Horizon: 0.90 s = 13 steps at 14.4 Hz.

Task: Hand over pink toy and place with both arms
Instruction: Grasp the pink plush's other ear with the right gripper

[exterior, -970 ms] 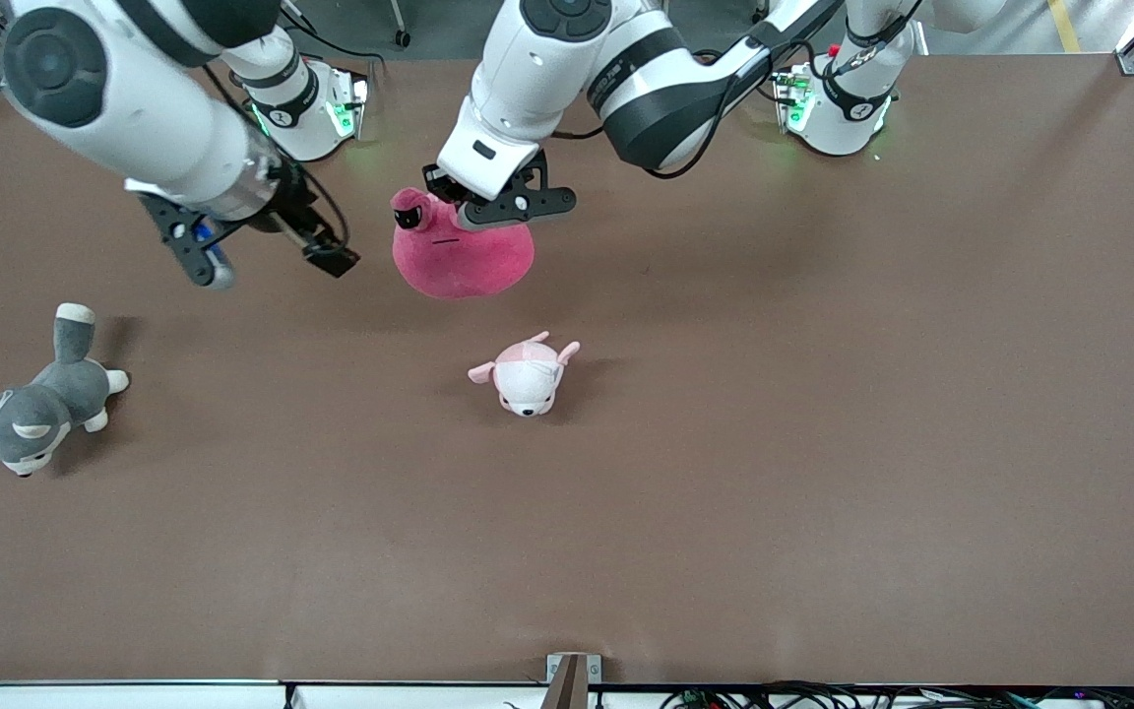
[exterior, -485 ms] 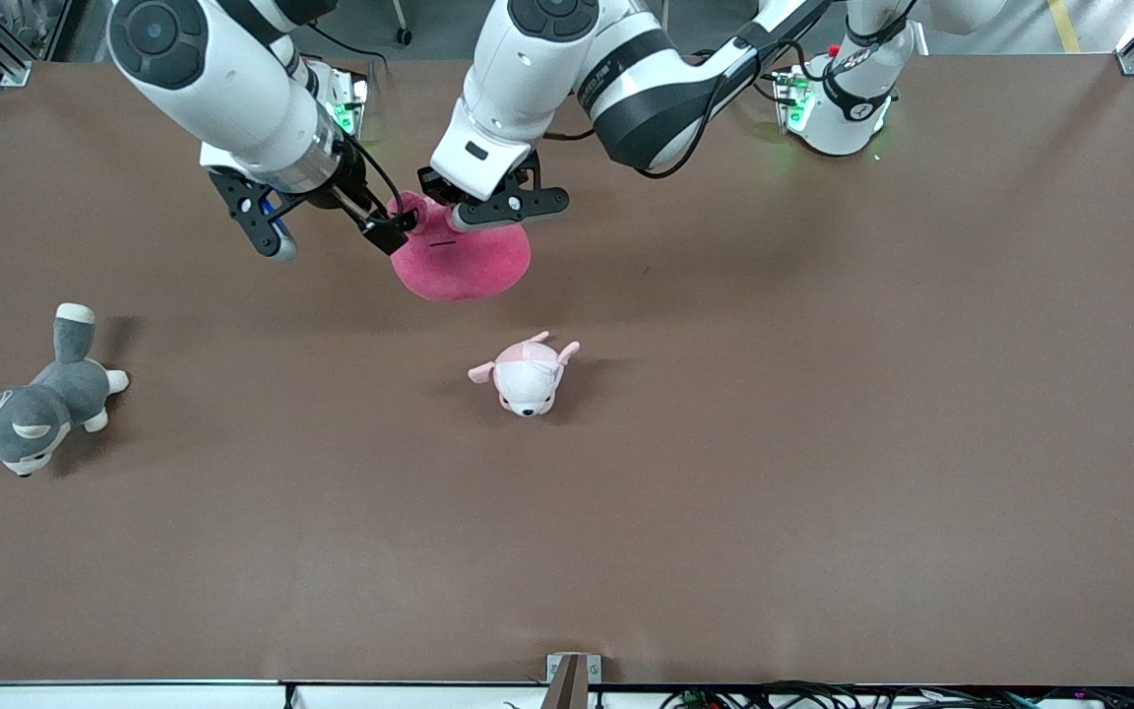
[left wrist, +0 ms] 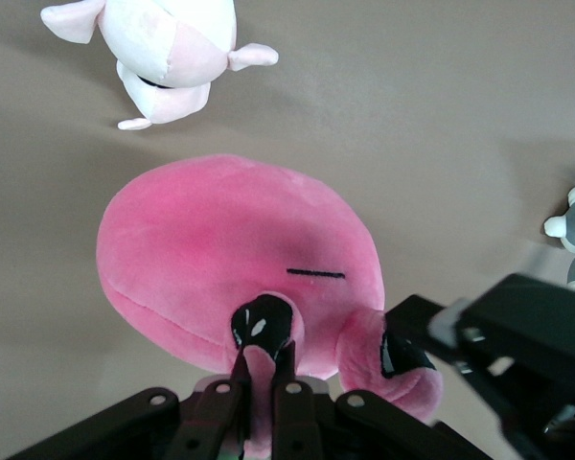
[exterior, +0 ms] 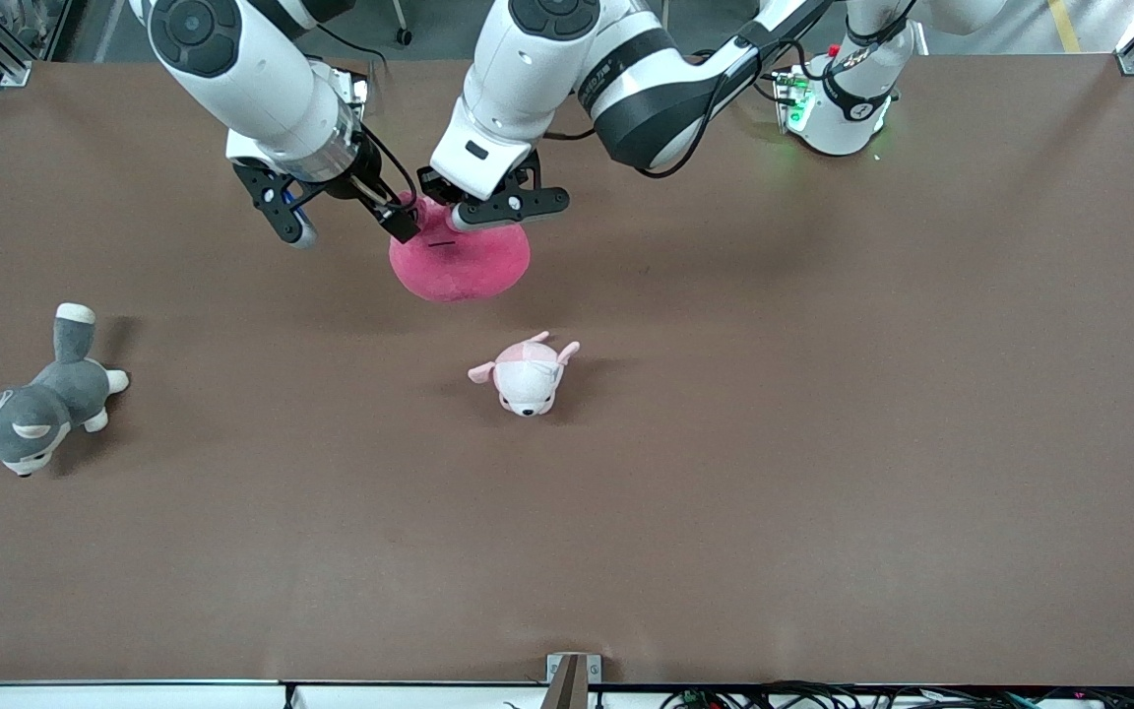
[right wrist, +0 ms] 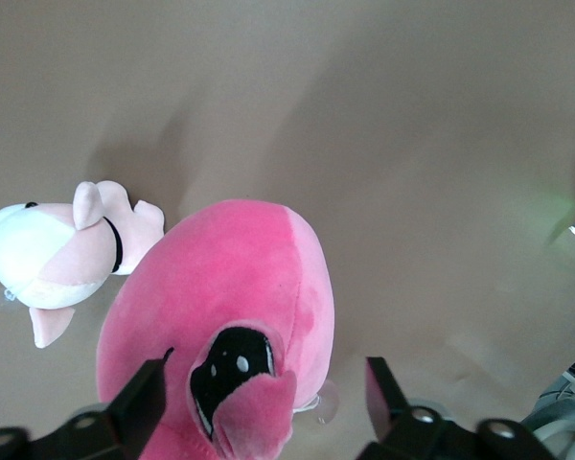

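Handover is the step in hand: your left gripper [exterior: 449, 212] is clamped on the pink toy [exterior: 459, 261], held above the table [exterior: 823, 394] near the puppy plush [exterior: 526, 374]. Your right gripper [exterior: 350, 212] straddles the toy's ear with fingers apart; next you'd likely pinch there before the left lets go.

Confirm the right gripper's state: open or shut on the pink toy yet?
Open. In the right wrist view the right gripper's fingers stand apart on either side of the pink toy, which the left gripper holds pinched above the table.

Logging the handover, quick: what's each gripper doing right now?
Left gripper: shut on the pink toy.
Right gripper: open around the toy.
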Tool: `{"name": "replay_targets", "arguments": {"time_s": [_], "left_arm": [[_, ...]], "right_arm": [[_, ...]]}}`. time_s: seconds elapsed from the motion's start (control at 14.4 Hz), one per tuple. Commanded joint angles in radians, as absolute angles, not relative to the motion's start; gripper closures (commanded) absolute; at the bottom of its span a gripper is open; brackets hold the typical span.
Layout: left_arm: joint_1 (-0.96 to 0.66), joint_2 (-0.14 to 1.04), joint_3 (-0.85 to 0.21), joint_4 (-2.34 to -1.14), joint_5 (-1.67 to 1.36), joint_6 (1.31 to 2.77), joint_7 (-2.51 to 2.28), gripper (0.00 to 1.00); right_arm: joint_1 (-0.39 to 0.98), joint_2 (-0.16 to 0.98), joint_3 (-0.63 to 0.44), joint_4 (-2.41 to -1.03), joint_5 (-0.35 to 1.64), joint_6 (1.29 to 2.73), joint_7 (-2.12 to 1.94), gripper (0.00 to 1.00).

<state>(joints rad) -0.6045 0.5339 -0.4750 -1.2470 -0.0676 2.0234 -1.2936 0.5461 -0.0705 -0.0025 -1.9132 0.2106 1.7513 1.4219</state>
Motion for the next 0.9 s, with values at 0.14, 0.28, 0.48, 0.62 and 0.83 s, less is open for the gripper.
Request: {"name": "replay_targets", "arguments": {"time_s": [0.14, 0.28, 0.48, 0.62, 0.83], "left_arm": [[-0.614, 0.543, -0.469, -1.221, -0.072, 2.026, -1.302, 1.0], [-0.614, 0.542, -0.469, -1.221, -0.072, 2.026, -1.302, 1.0], [-0.612, 0.541, -0.469, -1.221, -0.071, 2.026, -1.302, 1.0], [-0.611, 0.537, -0.469, -1.221, -0.072, 2.026, -1.302, 0.99], [-0.601, 0.526, -0.471, -1.224, -0.074, 2.026, -1.304, 0.72]], "right_arm": [[0.575, -0.107, -0.014, -1.976, 0.232, 1.801, 1.433, 0.61], [0.572, -0.109, -0.015, -1.974, 0.261, 1.802, 1.434, 0.93], [0.569, -0.11, -0.017, -1.973, 0.261, 1.801, 1.433, 1.0], [0.569, -0.11, -0.017, -1.971, 0.261, 1.804, 1.433, 1.0], [0.565, -0.109, -0.02, -1.97, 0.261, 1.804, 1.431, 1.0]]}}
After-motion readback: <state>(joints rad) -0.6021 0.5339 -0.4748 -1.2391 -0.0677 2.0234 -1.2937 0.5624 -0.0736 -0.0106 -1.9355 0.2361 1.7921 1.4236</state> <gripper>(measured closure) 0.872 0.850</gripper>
